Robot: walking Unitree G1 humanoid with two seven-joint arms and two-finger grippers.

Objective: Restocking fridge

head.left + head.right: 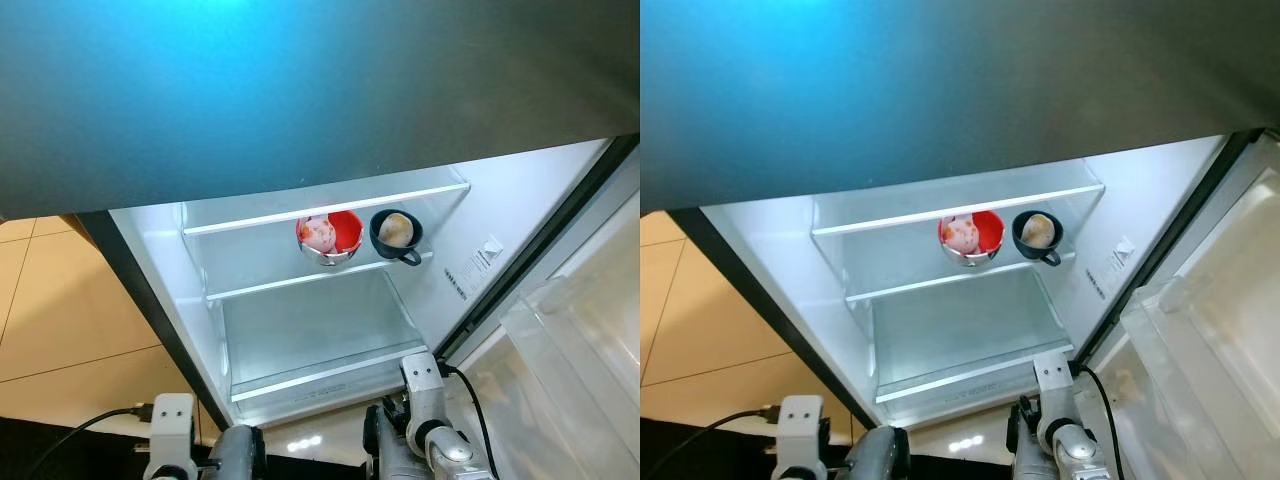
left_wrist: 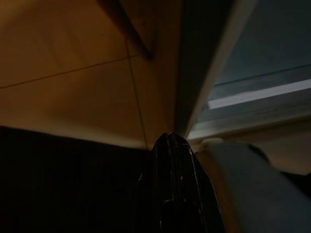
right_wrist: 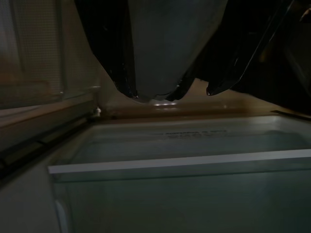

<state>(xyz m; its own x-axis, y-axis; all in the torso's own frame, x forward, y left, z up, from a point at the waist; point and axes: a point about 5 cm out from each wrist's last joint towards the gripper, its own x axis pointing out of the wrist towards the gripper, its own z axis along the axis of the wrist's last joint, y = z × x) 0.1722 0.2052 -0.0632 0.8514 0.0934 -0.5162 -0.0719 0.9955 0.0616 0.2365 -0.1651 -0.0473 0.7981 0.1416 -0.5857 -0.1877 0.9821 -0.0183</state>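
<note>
The fridge stands open in front of me, its glass shelves (image 1: 320, 280) lit white. A red bowl (image 1: 330, 236) with pink-and-white food and a dark blue cup (image 1: 397, 233) holding something pale sit side by side on the middle shelf. My right arm (image 1: 425, 400) is low by the fridge's bottom right corner. In the right wrist view my right gripper (image 3: 155, 94) is open and empty, above the bottom drawer's lid (image 3: 184, 160). My left arm (image 1: 172, 430) hangs low at the left, and its gripper (image 2: 170, 145) is shut with nothing in it.
The open fridge door (image 1: 580, 340) with clear bins stands to the right. A dark grey upper door (image 1: 300, 90) overhangs the compartment. Tan floor tiles (image 1: 60, 320) lie to the left. A black cable (image 1: 90, 425) runs to my left wrist.
</note>
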